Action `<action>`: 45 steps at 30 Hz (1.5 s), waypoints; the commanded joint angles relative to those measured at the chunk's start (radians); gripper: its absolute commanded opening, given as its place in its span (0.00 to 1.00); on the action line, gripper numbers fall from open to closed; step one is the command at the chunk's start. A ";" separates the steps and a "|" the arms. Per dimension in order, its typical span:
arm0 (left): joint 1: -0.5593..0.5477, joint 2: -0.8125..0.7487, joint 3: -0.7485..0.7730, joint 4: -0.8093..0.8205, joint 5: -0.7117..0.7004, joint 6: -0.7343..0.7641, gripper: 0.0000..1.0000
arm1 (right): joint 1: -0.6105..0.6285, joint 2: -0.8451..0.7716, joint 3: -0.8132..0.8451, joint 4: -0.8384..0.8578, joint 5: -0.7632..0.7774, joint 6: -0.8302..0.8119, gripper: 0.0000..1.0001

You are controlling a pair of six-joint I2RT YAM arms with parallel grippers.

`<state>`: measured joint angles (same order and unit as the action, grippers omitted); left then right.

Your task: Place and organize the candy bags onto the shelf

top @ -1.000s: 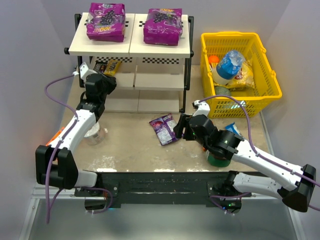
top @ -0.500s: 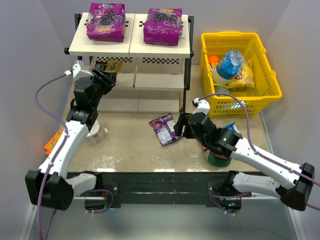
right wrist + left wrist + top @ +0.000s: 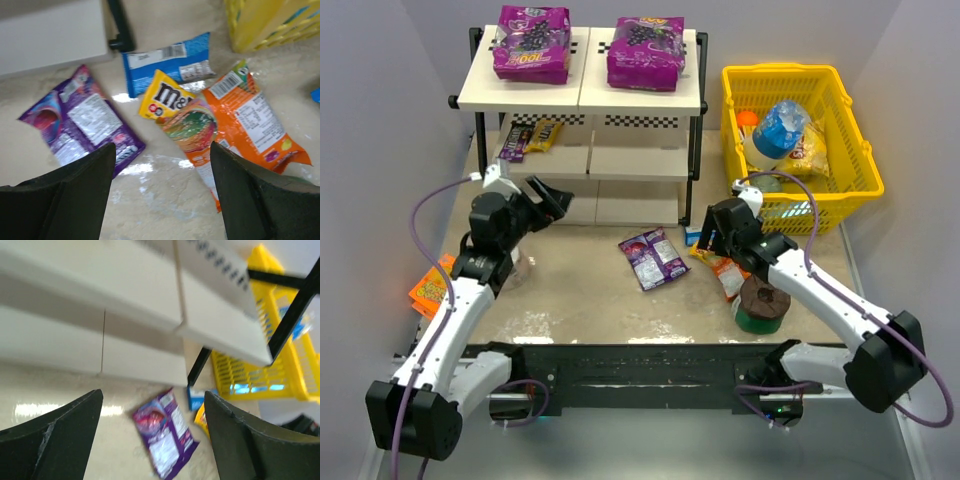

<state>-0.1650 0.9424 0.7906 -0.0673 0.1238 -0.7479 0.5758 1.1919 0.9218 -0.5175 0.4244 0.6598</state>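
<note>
The shelf (image 3: pixel 520 95) is seen in cream-white boards, with black-and-white checkered edge strips and a black frame. The left top bag (image 3: pixel 531 42) and the right top bag (image 3: pixel 646 52) are coloured purple, the left one printed in yellow. On the table (image 3: pixel 580 290), mottled beige, a purple bag (image 3: pixel 82 120) with a red-and-blue patch is shown, along with a blue packet (image 3: pixel 167 62), a yellow packet (image 3: pixel 162 97) lettered in brown, and an orange bag (image 3: pixel 252 122) with a white panel. The basket (image 3: pixel 782 69) is coloured yellow, the box (image 3: pixel 428 290) orange.

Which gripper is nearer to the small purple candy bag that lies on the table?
Right. The right gripper hovers just right of the purple bag; the left gripper is farther left, near the shelf.
</note>
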 commanded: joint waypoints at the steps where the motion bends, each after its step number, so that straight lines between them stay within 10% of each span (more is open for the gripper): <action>1: -0.004 0.019 -0.140 0.052 0.166 0.019 0.87 | -0.051 0.067 -0.046 0.019 0.002 -0.035 0.77; 25: -0.214 0.321 -0.300 0.308 0.114 -0.015 0.77 | 0.001 0.354 -0.040 0.260 -0.033 -0.152 0.67; 45: -0.277 0.377 -0.349 0.337 0.066 -0.062 0.74 | 0.314 0.503 -0.011 0.298 -0.120 -0.105 0.58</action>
<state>-0.4355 1.3766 0.4595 0.2710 0.2356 -0.7944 0.8310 1.6417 0.8864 -0.2382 0.3939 0.5209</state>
